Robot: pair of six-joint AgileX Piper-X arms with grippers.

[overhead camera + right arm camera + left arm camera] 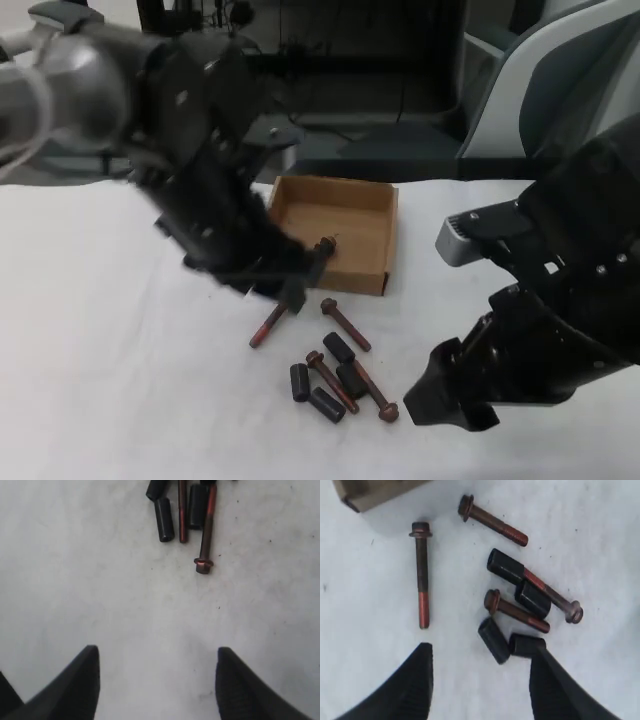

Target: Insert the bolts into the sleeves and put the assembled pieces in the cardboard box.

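Note:
Several copper-coloured bolts and black sleeves lie loose on the white bench in front of the cardboard box (335, 222). One bolt (421, 575) lies alone, and another bolt (492, 520) is near the box corner (370, 492). A third bolt (517, 611) sits among the sleeves (494, 640). A longer bolt (555, 597) touches two sleeves (505, 566). My left gripper (481, 650) hovers open near this cluster (335, 380) and holds nothing. My right gripper (157, 651) is open and empty, a little short of a bolt head (203, 565) and a sleeve (163, 519).
The left arm (200, 180) hangs over the bench beside the box. The right arm (540, 330) fills the front right. White bench surface (110, 350) spreads to the left of the parts. Dark equipment stands behind the bench.

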